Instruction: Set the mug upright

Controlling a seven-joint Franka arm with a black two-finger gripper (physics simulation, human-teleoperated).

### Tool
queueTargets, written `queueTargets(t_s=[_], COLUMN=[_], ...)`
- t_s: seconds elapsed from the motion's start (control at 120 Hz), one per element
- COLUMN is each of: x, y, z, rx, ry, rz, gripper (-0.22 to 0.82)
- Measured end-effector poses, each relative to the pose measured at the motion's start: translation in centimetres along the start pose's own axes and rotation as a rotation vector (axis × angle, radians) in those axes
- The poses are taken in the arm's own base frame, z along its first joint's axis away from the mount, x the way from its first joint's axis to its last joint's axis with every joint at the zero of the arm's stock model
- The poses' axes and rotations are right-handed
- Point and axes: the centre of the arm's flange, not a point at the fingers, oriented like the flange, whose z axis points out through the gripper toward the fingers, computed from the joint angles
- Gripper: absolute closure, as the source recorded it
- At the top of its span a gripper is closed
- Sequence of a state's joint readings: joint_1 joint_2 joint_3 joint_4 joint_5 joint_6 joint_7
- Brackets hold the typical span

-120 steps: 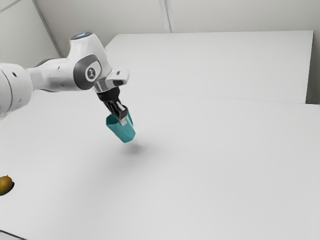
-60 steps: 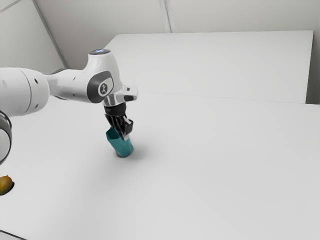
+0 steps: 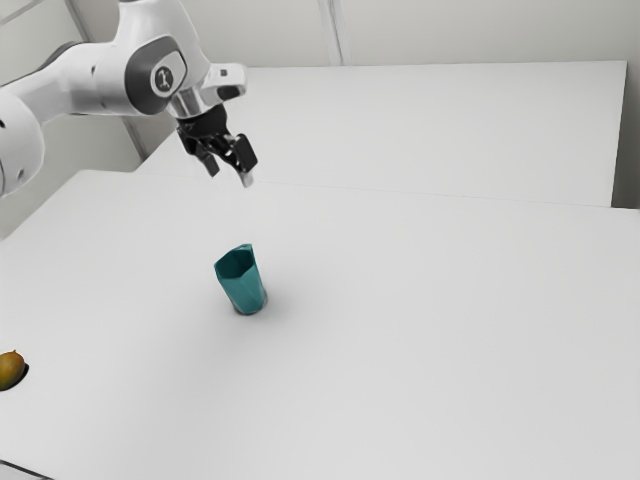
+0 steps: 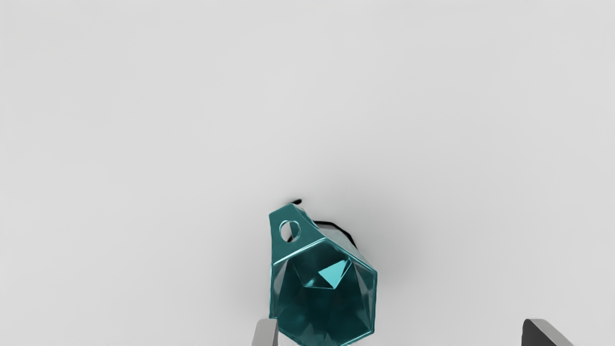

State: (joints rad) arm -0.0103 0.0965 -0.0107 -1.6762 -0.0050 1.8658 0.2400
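Well above the table, my gripper (image 3: 229,178) hangs open with nothing held. Below it, the teal faceted mug (image 3: 243,283) stands on its base on the table, its open mouth facing up. In the wrist view the mug (image 4: 323,300) shows its dark inside and a handle with a round hole. There the two fingertips of my gripper (image 4: 399,332) stand wide apart, one of them overlapping the mug's rim in the picture.
A yellow-brown fruit (image 3: 11,370) lies on the white table (image 3: 430,330) at the exterior view's left edge. Beyond the table's far side, a large white panel (image 3: 420,130) stands near the wall.
My gripper has let go of the mug and risen well away from it. The mug, tilted in the air a second ago, was lowered to the table and now stands upright there.
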Motion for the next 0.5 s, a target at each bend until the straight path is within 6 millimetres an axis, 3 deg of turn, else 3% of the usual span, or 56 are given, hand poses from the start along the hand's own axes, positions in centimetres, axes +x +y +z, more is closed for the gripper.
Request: queueTargets(t_s=[0.142, 0.217, 0.5], x=[-0.6, -1.3, -2.1], y=[0.2, 0.4, 0.4], z=[-4.4, -5.8, -6.2], rx=[-0.002, -0.003, -0.015], ry=[-0.004, -0.012, -0.06], rz=[-0.009, -0.013, -0.029], gripper=[0.03, 0.02, 0.01])
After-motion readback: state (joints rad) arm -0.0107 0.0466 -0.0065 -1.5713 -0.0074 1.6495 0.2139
